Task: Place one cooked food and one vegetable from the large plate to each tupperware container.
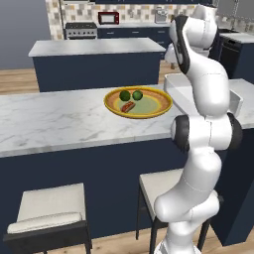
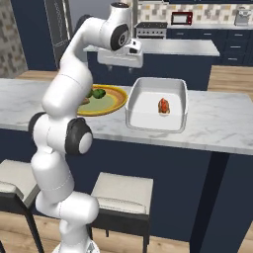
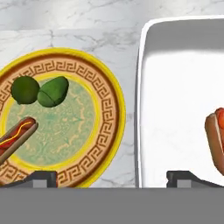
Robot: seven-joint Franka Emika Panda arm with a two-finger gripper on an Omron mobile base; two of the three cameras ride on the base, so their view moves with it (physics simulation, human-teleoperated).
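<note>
From my remote seat I saw the large plate (image 3: 111, 109) sitting on the marble counter (image 1: 49, 121), its yellow rim and brown key-pattern band circling a pale green centre. On it lay two dark green vegetables (image 3: 40, 90), touching each other toward the far side, and a hot dog (image 3: 17, 135) in its bun with a line of mustard, nearer the rim. Just beside the plate, apart from it by a narrow strip of marble, stood a white tupperware container (image 2: 143, 116), rectangular with rounded corners. Inside that tray rested a second hot dog (image 2: 163, 105), alone on the white floor, near its middle in the right base view. The gripper (image 3: 111, 179) hung above the gap between plate and tray, its two dark fingertips (image 3: 41, 178) spread wide, one over the plate's rim and the other over the tray's floor, and nothing sat between them. The white arm (image 1: 206, 99) rose in front of the counter and hid part of the tray in the left base view. Two cushioned stools (image 1: 47, 211) stood tucked under the counter's edge, and a second island (image 1: 94, 47) stood behind
</note>
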